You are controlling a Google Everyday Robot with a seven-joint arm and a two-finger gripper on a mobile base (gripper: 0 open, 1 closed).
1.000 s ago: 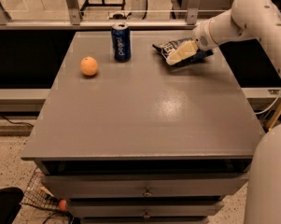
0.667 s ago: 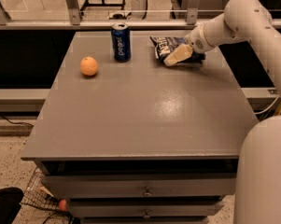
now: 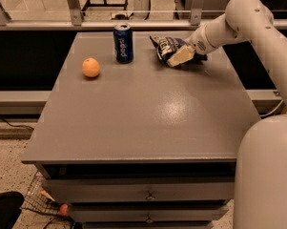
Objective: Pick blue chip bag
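One edge of the blue chip bag (image 3: 166, 46), upper right of frame, is between the jaws of the closing claw (image 3: 181, 56); its glossy foil could slip out.

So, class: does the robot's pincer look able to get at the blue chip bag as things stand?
Probably yes: the pincer is right on the blue chip bag, with nothing between; the Pepsi can and orange stand well apart.
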